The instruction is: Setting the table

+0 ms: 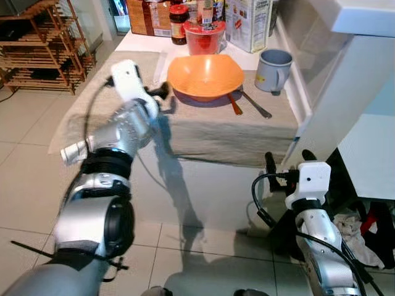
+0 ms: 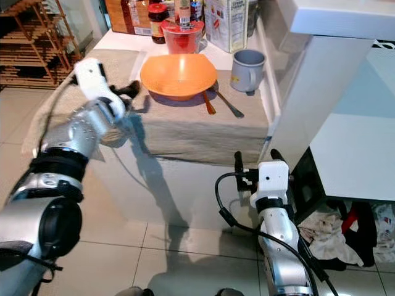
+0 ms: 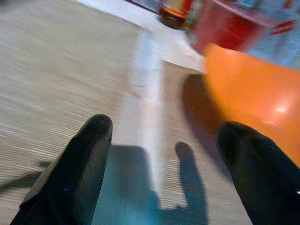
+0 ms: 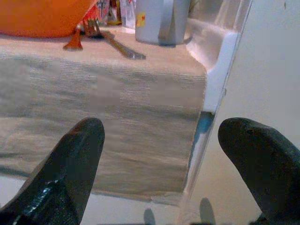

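An orange bowl [image 1: 205, 75] sits on a beige placemat [image 1: 228, 132] that hangs over the table's front edge. Beside the bowl lie a metal fork [image 1: 254, 105] and an orange-handled utensil [image 1: 234, 105]; a grey mug [image 1: 272, 69] stands to their right. My left gripper [image 1: 165, 98] hovers over the placemat just left of the bowl, open and empty. Its fingers [image 3: 79, 164] frame the mat and the bowl's rim [image 3: 253, 93]. My right gripper [image 1: 287, 161] is low in front of the table's right corner, open and empty, facing the hanging mat [image 4: 108, 108].
A red container [image 1: 204, 37], a dark jar [image 1: 178, 23] and cartons [image 1: 247, 24] crowd the back of the table. A white cabinet [image 1: 352, 98] stands close on the right, with clothes [image 1: 355, 231] on the floor below it. A wooden rack [image 1: 43, 43] is at far left.
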`<state>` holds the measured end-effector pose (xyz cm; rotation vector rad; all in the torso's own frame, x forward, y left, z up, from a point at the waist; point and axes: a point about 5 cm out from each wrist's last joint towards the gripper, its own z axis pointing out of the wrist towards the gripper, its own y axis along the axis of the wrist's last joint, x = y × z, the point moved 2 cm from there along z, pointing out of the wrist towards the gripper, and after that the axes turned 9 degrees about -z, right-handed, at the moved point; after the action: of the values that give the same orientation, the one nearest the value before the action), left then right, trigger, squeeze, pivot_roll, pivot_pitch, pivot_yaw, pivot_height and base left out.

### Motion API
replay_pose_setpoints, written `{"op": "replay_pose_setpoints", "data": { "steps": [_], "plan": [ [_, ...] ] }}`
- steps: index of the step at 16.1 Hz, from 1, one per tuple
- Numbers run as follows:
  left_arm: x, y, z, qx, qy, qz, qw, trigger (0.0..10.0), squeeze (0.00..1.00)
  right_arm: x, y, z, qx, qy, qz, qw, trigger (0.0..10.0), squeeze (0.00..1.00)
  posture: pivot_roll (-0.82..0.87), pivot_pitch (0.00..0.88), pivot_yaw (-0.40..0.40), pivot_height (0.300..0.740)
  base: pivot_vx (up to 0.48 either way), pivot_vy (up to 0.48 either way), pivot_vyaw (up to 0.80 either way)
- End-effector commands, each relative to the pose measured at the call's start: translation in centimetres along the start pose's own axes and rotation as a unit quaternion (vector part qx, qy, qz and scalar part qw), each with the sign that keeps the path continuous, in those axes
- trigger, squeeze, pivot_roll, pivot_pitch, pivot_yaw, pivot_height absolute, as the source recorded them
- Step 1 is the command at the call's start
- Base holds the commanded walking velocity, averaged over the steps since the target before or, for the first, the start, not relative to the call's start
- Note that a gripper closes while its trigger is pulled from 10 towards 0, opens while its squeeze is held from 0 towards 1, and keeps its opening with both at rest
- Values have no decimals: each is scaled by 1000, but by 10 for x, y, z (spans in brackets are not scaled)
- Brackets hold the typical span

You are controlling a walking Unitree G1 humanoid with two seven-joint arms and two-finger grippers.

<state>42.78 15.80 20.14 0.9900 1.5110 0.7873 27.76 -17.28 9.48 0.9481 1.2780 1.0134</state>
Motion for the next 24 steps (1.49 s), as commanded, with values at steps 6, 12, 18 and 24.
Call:
{"op": "replay_pose_setpoints", "data": {
  "steps": [6,12,18,24],
  "plan": [
    [6,-21,-7,-20,-26,88,996,10000,0,6,0,2,5,13,0,1000,10000,0,-81,39,56,740,0,0,0],
    [-24,20,-8,-94,-71,82,990,10000,0,5,-1,1,5,13,-1,1000,10000,0,-92,26,59,740,0,0,0],
    [-43,15,-1,-43,-85,-17,995,10000,0,8,-2,0,9,19,-2,1000,10000,0,-95,34,58,740,0,0,0],
    [-48,-4,5,14,-67,-45,997,10000,0,7,-3,-3,12,17,-1,1000,10000,0,-111,45,66,740,0,0,0]
  ]
}}
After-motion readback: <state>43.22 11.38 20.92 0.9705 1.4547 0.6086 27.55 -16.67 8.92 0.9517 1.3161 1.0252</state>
